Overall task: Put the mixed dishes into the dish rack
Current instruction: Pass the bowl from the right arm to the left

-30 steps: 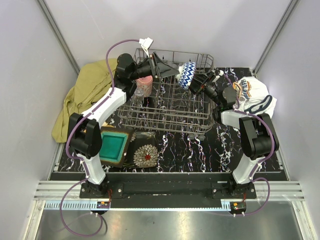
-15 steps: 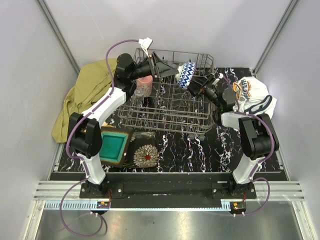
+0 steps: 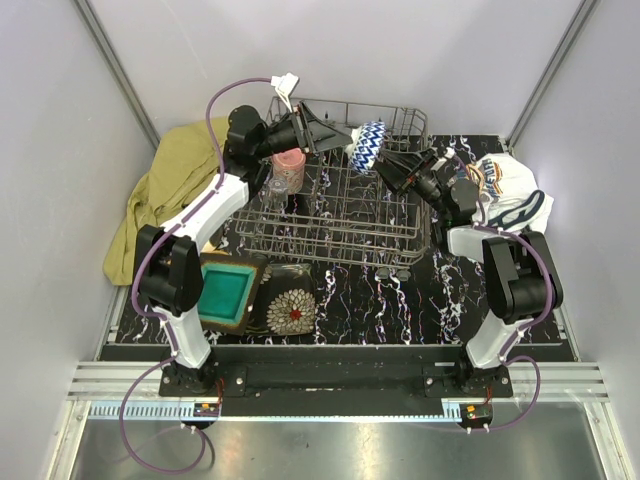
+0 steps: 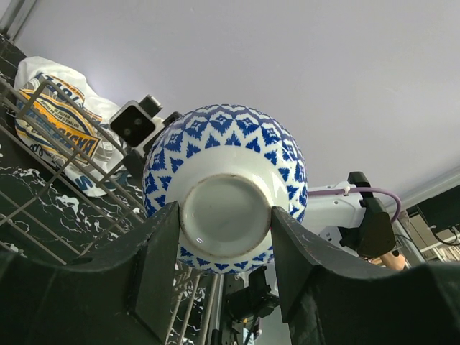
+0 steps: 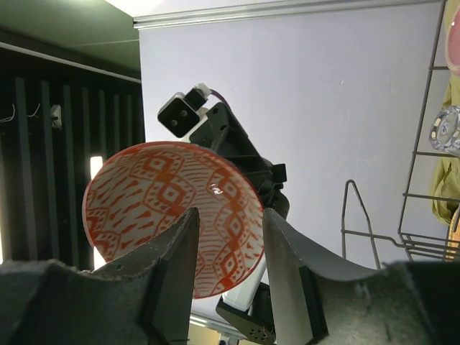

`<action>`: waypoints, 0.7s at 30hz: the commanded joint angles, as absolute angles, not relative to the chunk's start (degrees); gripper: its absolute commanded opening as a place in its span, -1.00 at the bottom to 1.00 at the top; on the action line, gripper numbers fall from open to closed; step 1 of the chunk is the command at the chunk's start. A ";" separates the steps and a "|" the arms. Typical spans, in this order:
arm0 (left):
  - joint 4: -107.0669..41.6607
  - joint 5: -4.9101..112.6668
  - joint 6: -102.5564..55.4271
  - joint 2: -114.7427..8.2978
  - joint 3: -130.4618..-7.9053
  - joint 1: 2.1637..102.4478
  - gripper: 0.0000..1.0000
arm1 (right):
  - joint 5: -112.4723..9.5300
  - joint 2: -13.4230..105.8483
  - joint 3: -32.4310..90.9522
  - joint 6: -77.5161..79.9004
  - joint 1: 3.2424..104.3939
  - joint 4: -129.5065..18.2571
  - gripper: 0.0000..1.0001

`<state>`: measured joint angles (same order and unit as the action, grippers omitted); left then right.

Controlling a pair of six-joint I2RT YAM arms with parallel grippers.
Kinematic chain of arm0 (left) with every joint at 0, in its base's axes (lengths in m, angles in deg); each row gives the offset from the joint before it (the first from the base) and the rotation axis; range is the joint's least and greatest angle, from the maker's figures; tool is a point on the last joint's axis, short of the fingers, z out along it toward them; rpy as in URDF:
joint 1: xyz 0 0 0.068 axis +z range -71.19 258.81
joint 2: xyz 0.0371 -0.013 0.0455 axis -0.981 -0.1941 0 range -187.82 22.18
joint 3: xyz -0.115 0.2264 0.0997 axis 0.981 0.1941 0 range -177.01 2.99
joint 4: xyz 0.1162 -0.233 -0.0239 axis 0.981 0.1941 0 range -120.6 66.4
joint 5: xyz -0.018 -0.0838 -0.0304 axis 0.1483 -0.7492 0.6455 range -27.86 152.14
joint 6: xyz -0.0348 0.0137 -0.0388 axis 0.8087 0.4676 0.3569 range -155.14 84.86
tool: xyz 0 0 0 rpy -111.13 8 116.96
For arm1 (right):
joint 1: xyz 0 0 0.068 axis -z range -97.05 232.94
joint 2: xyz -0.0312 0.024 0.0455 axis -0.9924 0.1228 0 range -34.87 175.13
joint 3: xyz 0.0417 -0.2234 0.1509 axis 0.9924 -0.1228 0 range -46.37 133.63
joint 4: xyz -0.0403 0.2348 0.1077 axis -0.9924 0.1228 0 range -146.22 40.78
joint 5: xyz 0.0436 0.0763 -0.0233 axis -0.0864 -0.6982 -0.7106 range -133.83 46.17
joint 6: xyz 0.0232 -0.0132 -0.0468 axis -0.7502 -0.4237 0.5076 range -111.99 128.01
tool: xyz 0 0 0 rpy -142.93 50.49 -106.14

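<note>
My left gripper (image 3: 338, 136) is shut on the foot ring of a bowl (image 3: 370, 146), blue-and-white outside and red-patterned inside, held on its side above the far edge of the grey wire dish rack (image 3: 340, 215). In the left wrist view the jaws clamp the bowl's base (image 4: 224, 215). My right gripper (image 3: 392, 168) is open just right of the bowl. In the right wrist view the bowl's inside (image 5: 154, 208) shows past its spread jaws. A pink cup (image 3: 290, 165) and a clear glass (image 3: 277, 186) stand in the rack. A teal square plate (image 3: 224, 290) and a dark floral plate (image 3: 291, 309) lie on the table in front of the rack.
An olive-yellow cloth (image 3: 170, 190) lies left of the rack and a white printed cloth (image 3: 505, 190) lies to its right. The table is black marble-patterned (image 3: 400, 300). Grey walls close in the back and both sides. Rack wires (image 5: 424, 144) stand close to my right gripper.
The bowl has moved slightly left with my left gripper. My right gripper has let go of its rim and drawn back a little to the right.
</note>
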<state>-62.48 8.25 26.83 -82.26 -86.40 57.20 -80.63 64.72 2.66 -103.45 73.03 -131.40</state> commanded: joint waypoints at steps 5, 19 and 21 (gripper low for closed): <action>-57.52 8.88 20.07 -82.32 -90.17 57.80 -1.00 | -83.11 57.95 0.48 -103.53 78.54 -142.62 0.00; -43.62 11.69 9.60 -86.70 -96.59 57.80 -1.00 | -86.98 52.67 -1.37 -103.70 87.42 -141.91 -0.01; -41.42 12.04 8.54 -87.41 -97.38 57.80 -1.00 | -87.68 52.23 -1.72 -103.79 88.56 -141.91 -0.01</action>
